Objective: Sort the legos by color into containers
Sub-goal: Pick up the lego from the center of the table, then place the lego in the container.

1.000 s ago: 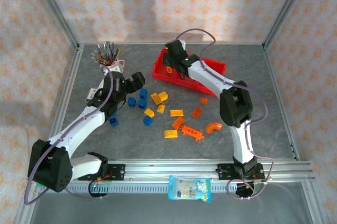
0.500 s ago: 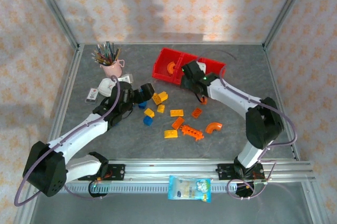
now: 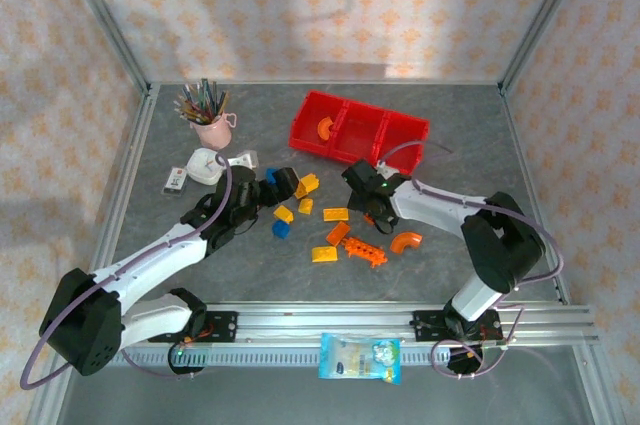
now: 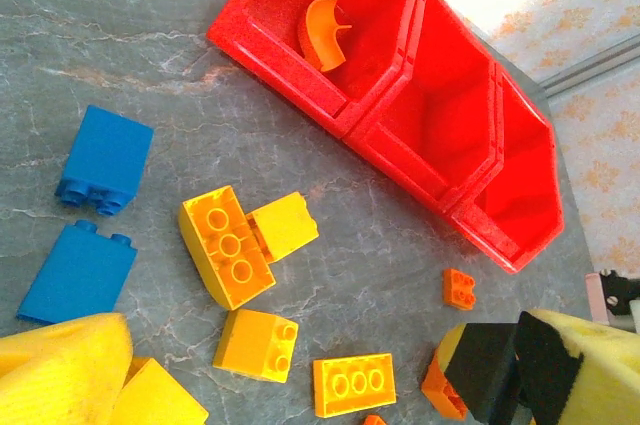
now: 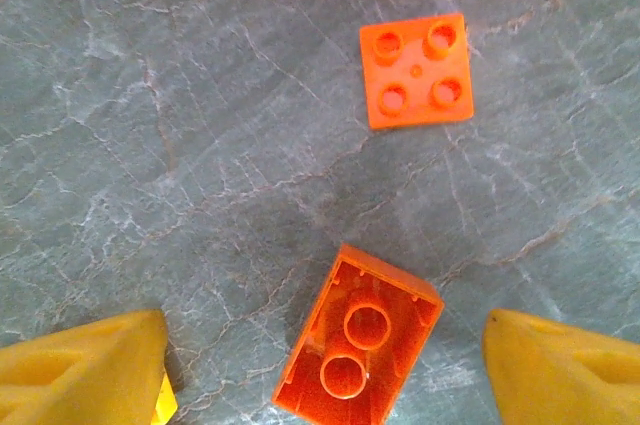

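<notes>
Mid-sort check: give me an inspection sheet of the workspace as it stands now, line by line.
Surface: grey marbled table, no spill seen.
Job's things: red tray holds one orange arch in the end bin nearest the pencil cup; the other two bins are empty. Loose legos in blue, yellow and orange lie on the table.
Clutter: pink pencil cup; white items beside it; packet at the front rail.
Grippers: left gripper open over yellow bricks; right gripper open, straddling an upside-down orange brick.
Cables: lilac cables loop off both arms.
Surroundings: patterned walls, metal frame posts.
</notes>
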Action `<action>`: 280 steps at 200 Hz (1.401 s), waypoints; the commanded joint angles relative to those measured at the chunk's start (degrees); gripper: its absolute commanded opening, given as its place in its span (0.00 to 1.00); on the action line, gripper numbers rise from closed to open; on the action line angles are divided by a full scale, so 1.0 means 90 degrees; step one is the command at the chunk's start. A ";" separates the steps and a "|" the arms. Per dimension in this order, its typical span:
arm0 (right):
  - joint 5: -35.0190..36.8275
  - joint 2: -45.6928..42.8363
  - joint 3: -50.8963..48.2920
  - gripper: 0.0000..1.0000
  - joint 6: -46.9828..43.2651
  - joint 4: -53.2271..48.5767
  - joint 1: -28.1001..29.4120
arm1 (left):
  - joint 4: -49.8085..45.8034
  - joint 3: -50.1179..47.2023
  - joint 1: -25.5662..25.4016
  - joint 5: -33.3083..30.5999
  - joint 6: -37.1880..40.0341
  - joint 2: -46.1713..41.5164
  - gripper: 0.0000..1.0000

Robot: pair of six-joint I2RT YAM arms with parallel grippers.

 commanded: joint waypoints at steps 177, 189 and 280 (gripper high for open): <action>0.0477 0.0367 0.0321 0.26 -0.0544 0.0407 0.0032 | -0.0120 0.0170 -0.0039 -0.0352 0.0064 -0.0032 0.99; 0.0500 0.0253 0.0420 0.25 -0.0741 0.0416 0.0046 | -0.0218 0.0240 -0.0031 -0.0406 0.0085 -0.0038 0.99; 0.0400 0.0852 0.2330 0.24 -0.1853 0.1131 0.0201 | -0.0582 0.0573 0.0462 -0.0508 0.0336 -0.0266 0.99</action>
